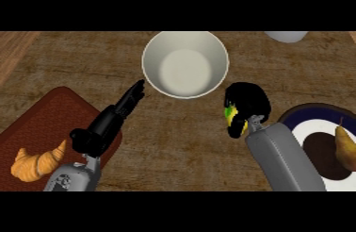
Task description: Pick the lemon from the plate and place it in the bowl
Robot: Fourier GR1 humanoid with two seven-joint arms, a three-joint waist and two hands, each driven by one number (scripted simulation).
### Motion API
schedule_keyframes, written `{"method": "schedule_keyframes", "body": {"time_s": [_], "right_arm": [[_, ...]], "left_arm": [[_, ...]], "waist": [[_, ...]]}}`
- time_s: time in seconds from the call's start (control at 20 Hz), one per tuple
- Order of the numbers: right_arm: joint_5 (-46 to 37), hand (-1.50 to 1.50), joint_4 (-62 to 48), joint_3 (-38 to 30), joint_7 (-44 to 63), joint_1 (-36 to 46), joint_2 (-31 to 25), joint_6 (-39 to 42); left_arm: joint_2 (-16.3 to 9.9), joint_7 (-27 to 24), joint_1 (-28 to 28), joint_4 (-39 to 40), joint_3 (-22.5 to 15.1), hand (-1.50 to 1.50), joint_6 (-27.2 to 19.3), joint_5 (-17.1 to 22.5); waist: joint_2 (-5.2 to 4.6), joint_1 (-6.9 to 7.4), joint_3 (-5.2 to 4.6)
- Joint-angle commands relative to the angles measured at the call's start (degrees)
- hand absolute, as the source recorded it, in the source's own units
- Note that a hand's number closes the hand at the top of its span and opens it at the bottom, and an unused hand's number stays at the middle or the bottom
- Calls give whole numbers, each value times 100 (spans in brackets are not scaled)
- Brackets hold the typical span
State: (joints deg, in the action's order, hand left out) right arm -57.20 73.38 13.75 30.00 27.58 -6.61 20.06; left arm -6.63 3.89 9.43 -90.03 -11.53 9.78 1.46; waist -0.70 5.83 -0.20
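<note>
- Both of my hands show: the right hand (245, 103) has its fingers curled around the lemon (232, 117), of which only a yellow-green sliver peeks out, just beside the bowl (185, 63) rim and off the plate (303, 122).
- To do this step well, I judge I should carry the lemon over the bowl's middle, lower it inside the rim, then uncurl.
- My left hand (115, 115) lies straight-fingered, holding nothing, its tips near the bowl's left side.
- At the counter's left edge a croissant (38, 162) sits on a brown mat (52, 108); a pear (345, 142) rests on the plate at the right edge.
- No brand, label or writing is readable anywhere.
</note>
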Motion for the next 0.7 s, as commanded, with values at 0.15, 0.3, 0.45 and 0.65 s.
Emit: {"method": "schedule_keyframes", "body": {"time_s": [0.15, 0.3, 0.45, 0.65], "right_arm": [[-462, 150, -504, 381, 2564, 1348, 645, -631], [-694, 150, -629, 605, 3535, 2065, 653, -815], [-1022, 150, -725, 767, 4071, 2705, 657, -1425], [-1230, 150, -781, 798, 4517, 3542, 658, -1937]], "left_arm": [[133, 99, 238, 52, -264, 0, 138, -30], [148, 155, 294, 93, -291, 0, 178, -13], [160, 116, 293, 129, -317, 0, 177, -45], [202, 102, 468, 295, -325, 0, 171, -99]], "waist": [[-42, 437, -14], [-11, 530, -19], [-18, 559, -12], [-42, 492, -13]]}}
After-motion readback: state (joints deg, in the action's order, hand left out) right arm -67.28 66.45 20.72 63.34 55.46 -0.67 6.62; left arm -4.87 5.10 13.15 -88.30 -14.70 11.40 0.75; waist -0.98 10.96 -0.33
